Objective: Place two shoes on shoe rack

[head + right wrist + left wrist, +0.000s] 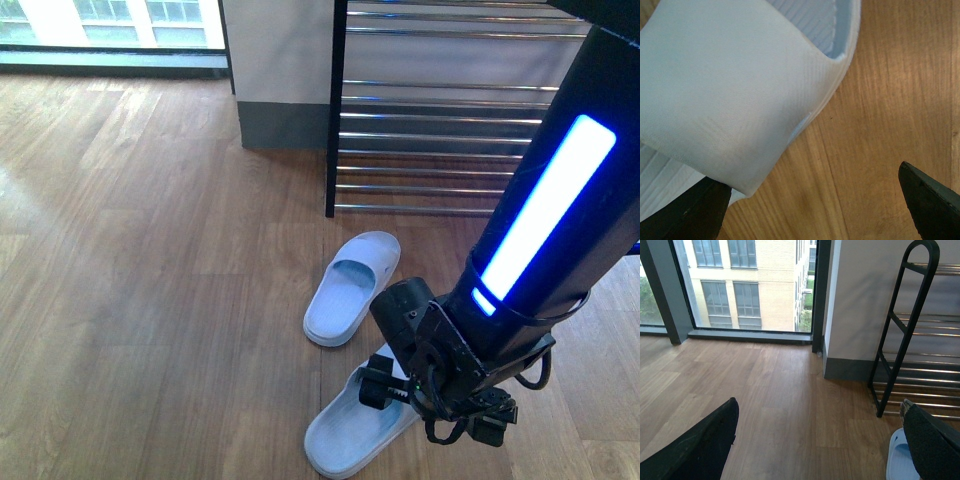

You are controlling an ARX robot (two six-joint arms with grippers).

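Observation:
Two pale blue slide slippers lie on the wood floor in front of the shoe rack [440, 112], a black frame with chrome rods. The far slipper [352, 288] lies free. My right gripper [435, 408] hangs open low over the near slipper [350, 430]. In the right wrist view that slipper's strap [730, 85] fills the upper left of the frame, one finger [687, 215] sits at its edge, and the other finger [932, 200] is over bare floor. My left gripper [820, 450] is open over floor, with a slipper [899, 462] by one finger and the rack [905, 340] beyond.
A grey-based wall column [285, 70] stands left of the rack, with a floor-level window [110, 30] beyond it. Open wood floor [150, 260] stretches to the left. My right arm with its blue light strip [545, 210] crosses in front of the rack's right side.

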